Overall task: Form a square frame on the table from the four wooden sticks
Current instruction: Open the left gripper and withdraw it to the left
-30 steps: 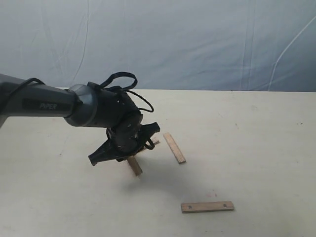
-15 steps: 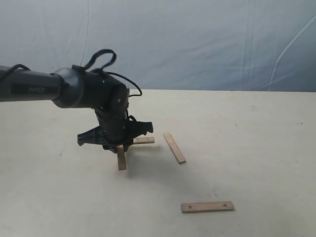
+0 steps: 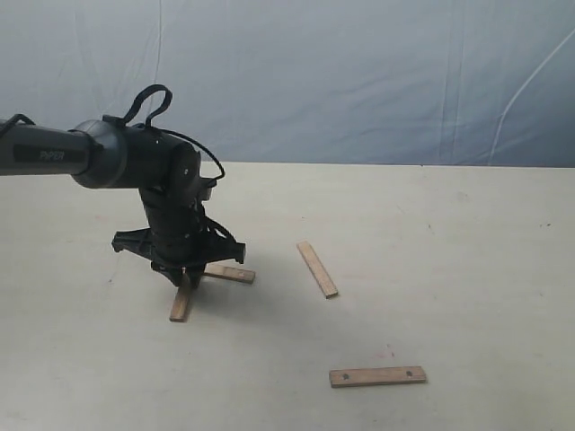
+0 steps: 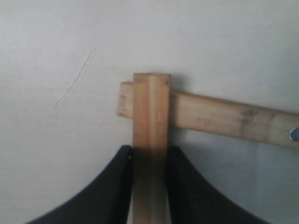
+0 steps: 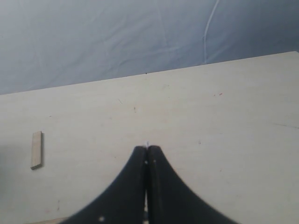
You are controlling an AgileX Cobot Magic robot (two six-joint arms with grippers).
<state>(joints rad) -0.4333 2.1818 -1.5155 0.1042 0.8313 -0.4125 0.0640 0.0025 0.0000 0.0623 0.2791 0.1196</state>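
My left gripper (image 3: 184,277) (image 4: 149,156) is shut on one wooden stick (image 3: 181,304) (image 4: 150,116), held low over the table (image 3: 431,233). That stick's far end crosses at a right angle over the end of a second stick (image 3: 230,274) (image 4: 224,117), which lies flat. A third stick (image 3: 317,268) lies slanted near the middle. The fourth stick (image 3: 376,376), with small holes near its ends, lies near the front. My right gripper (image 5: 147,151) is shut and empty above the table (image 5: 224,102); it is out of the exterior view. No square frame is laid.
A blue-grey sheet (image 3: 359,72) hangs behind the table's far edge. The right wrist view shows one stick (image 5: 37,149) lying off to one side; which of the sticks it is I cannot tell. The left arm's dark body (image 3: 135,162) reaches in from the left.
The left arm has swung left and down with the stick in its grip. The flat stick beside it has also shifted left. The other two sticks have not moved.
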